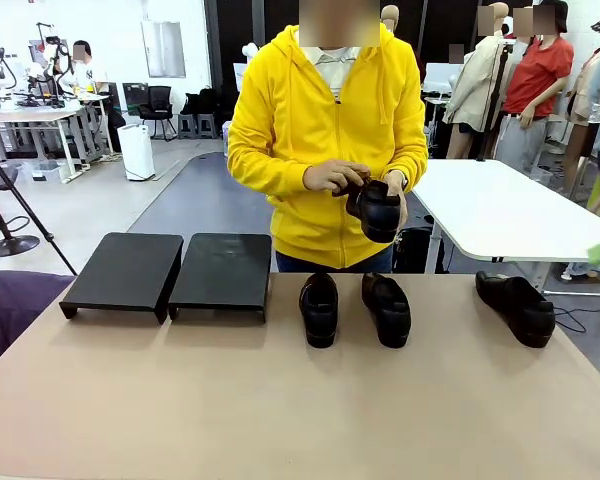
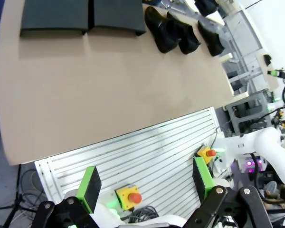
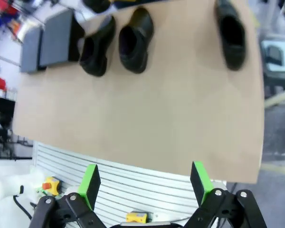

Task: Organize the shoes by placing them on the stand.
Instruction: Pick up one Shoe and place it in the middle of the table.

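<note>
Front view: stand (image 1: pixel 220 272) bare; three shoes (image 1: pixel 319 308) on table (image 1: pixel 280 400); fourth shoe (image 1: pixel 378 210) in person's hand (image 1: pixel 335 177).
Left gripper (image 2: pixel 146 183), right gripper (image 3: pixel 145 180): spread, empty.
Remaining: all four.

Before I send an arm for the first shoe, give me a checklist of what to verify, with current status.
1. Left tool open: ok.
2. Right tool open: ok.
3. Stand free: ok, both platforms bare.
4. Shoes upright on the table: ok for centre-left shoe, centre-right shoe and right shoe.
5. Fourth shoe set down: not ok, it is in the person's hands.
</note>
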Available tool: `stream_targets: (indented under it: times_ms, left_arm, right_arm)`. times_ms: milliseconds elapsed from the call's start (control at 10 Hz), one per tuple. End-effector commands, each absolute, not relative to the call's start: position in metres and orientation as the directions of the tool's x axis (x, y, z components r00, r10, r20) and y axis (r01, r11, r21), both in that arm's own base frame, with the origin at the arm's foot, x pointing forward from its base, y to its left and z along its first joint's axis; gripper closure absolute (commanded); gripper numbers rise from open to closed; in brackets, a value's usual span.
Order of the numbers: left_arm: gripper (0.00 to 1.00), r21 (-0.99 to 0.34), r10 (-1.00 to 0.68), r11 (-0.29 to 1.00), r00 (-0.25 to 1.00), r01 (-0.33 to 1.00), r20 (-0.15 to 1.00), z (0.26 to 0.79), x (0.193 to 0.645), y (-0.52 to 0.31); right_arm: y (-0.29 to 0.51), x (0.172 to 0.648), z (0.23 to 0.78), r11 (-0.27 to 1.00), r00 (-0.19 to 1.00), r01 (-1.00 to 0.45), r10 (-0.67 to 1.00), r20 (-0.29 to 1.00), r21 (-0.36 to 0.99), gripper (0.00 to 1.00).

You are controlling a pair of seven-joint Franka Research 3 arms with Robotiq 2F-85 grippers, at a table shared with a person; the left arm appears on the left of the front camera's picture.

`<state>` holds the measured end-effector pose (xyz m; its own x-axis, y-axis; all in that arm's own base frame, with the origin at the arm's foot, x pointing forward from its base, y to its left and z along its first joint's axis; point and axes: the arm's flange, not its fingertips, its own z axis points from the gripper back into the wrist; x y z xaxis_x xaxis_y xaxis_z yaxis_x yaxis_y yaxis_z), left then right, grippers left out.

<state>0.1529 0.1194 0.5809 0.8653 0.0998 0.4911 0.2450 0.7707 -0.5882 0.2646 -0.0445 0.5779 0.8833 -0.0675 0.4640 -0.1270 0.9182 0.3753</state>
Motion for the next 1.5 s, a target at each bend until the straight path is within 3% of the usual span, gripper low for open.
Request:
stream_targets:
  times_ms: [0, 200, 400, 700, 1100, 1400]
  left_arm:
    - [0.00, -0.591, 0.088, 0.762, 0.861, 0.265, 0.500, 0.581, 0.152, 0.119]
    - [0.00, -0.591, 0.088, 0.762, 0.861, 0.265, 0.500, 0.581, 0.152, 0.119]
    - [0.00, -0.591, 0.088, 0.762, 0.861, 0.265, 0.500, 0.581, 0.152, 0.119]
    - [0.00, -0.591, 0.088, 0.762, 0.861, 0.265, 0.500, 0.581, 0.152, 0.119]
    - [0.00, -0.591, 0.088, 0.762, 0.861, 0.265, 0.500, 0.581, 0.152, 0.119]
    - [0.00, -0.591, 0.088, 0.762, 0.861, 0.265, 0.500, 0.581, 0.152, 0.119]
  right_arm:
    - [0.006, 0.321, 0.564, 0.915, 0.876, -0.195, 0.000, 0.483, 0.353, 0.00]
    - [0.055, 0.363, 0.544, 0.895, 0.863, -0.262, 0.049, 0.502, 0.362, 0.00]
    - [0.076, 0.373, 0.540, 0.883, 0.860, -0.306, 0.097, 0.500, 0.355, 0.00]
    - [0.035, 0.334, 0.563, 0.892, 0.874, -0.283, 0.089, 0.478, 0.352, 0.00]
    - [-0.037, 0.266, 0.582, 0.938, 0.864, -0.131, -0.051, 0.501, 0.321, 0.00]
    - [-0.059, 0.246, 0.581, 0.942, 0.858, -0.083, -0.099, 0.503, 0.325, 0.00]
